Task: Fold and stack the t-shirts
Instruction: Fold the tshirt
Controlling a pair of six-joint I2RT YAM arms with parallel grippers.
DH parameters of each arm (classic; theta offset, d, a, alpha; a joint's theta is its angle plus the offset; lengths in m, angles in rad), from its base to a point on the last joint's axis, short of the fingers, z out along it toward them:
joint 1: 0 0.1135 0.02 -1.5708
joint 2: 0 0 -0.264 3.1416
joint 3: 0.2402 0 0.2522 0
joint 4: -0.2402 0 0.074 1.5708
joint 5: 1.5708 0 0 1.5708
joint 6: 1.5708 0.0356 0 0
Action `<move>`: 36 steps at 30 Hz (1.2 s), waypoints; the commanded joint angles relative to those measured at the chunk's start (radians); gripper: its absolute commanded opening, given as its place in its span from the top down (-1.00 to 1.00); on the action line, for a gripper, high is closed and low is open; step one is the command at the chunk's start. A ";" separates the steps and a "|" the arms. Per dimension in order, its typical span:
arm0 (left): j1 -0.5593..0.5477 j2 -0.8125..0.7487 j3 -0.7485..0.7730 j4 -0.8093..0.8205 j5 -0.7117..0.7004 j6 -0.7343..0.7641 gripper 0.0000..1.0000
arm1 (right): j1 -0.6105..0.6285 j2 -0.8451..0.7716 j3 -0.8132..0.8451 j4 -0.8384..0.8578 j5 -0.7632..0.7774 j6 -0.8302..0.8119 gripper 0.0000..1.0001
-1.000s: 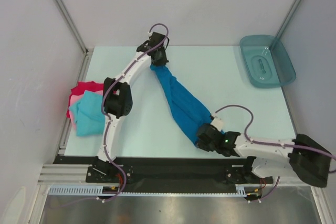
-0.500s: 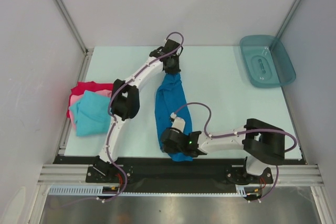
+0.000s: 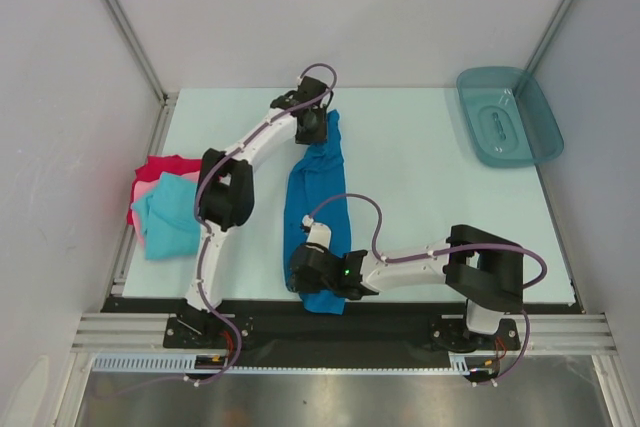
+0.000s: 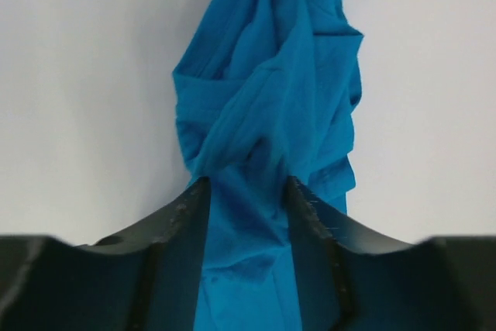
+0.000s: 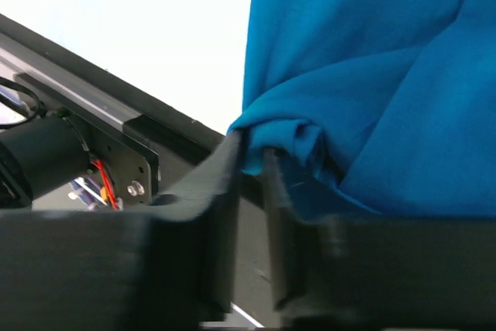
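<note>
My right claw (image 5: 252,164) is nearest, low over the black rail (image 3: 250,315) at the table's near edge. Its 2 fingers are pinched narrow on a bunched fold of the medium blue t-shirt (image 3: 318,197). The shirt's near end laps onto that rail. From there it lies as a long twisted band across the pale table (image 3: 430,197), running to my left claw (image 4: 246,191), which is opening near its far end. Well apart at the left edge, 3 folded shirts are piled: light turquoise t-shirt (image 3: 170,215) on top, pink t-shirt (image 3: 148,190) beneath, red t-shirt (image 3: 160,165) lowest. A teal tray (image 3: 525,142) sits at the far right corner. Pale grey walls (image 3: 350,7) with metal posts (image 3: 120,17) enclose 3 sides.
</note>
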 commanded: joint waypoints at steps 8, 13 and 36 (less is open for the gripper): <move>0.022 -0.209 -0.108 0.064 -0.080 0.035 -0.26 | -0.003 -0.022 0.009 0.023 0.004 -0.056 -0.35; 0.041 -0.276 -0.160 0.064 -0.091 0.043 -0.24 | -0.014 -0.072 0.021 0.118 -0.047 -0.117 -0.43; 0.088 -0.537 -0.657 0.280 0.042 -0.046 -0.16 | -0.693 -0.298 0.111 -0.140 -0.214 -0.328 -0.48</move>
